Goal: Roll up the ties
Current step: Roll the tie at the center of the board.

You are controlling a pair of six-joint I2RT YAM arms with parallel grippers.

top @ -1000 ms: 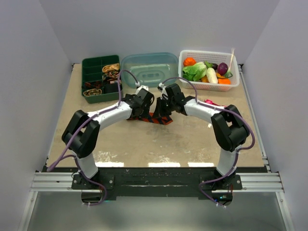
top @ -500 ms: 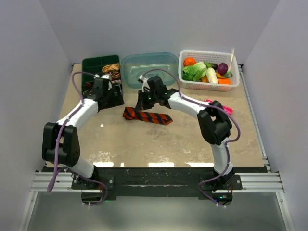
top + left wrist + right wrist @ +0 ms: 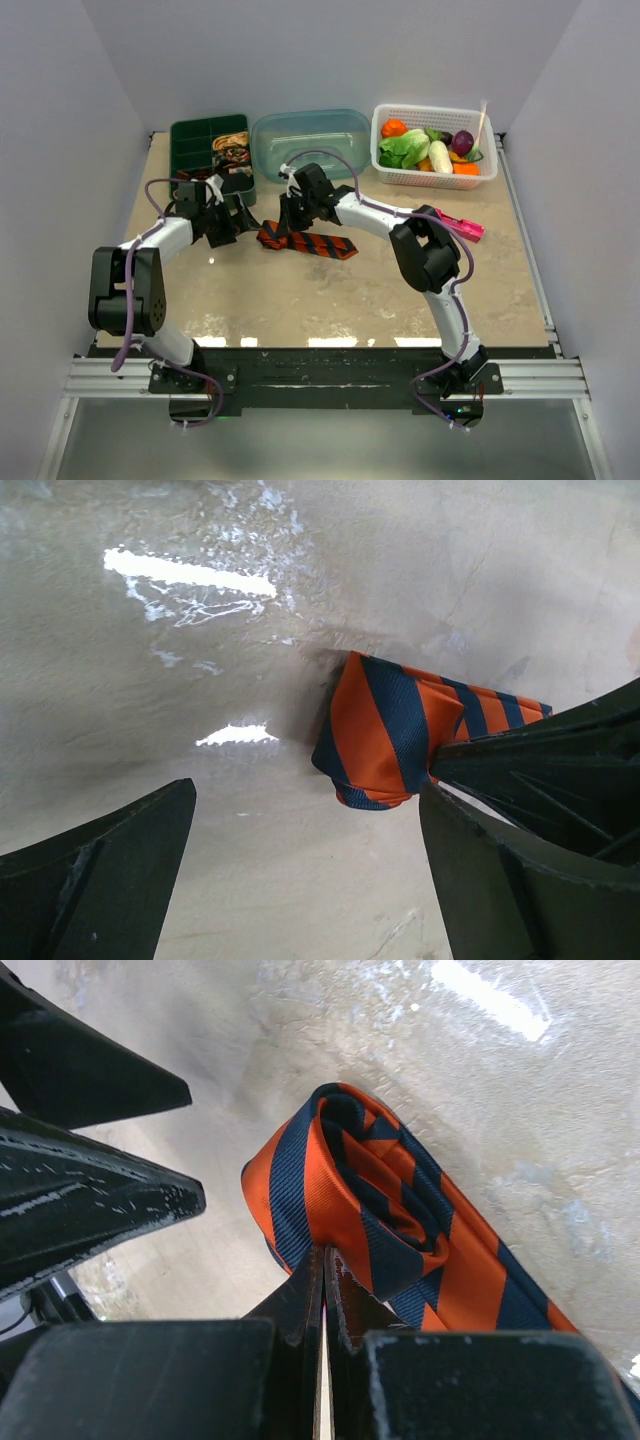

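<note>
The orange tie with dark diagonal stripes (image 3: 310,243) lies flat mid-table, its left end folded into a loose coil (image 3: 345,1185). The coil also shows in the left wrist view (image 3: 380,730). My right gripper (image 3: 290,218) is shut, its tips (image 3: 325,1255) pressed against the coil's near edge; no fabric shows between the fingers. My left gripper (image 3: 238,220) is open and empty just left of the coil, low over the table (image 3: 307,800). Its fingers (image 3: 100,1210) face the coil. Small brown and tan coiled ties (image 3: 232,148) sit in the green box.
The green compartment box (image 3: 190,140) stands at the back left, a translucent teal tub (image 3: 310,140) behind the tie, and a white basket (image 3: 385,160) of toy vegetables at the back right. A pink flat gadget (image 3: 462,225) lies to the right.
My left gripper moved left from mid-table to just past the tie's left end. My right gripper moved left over the tie onto the coiled end. The tie stayed in place.
</note>
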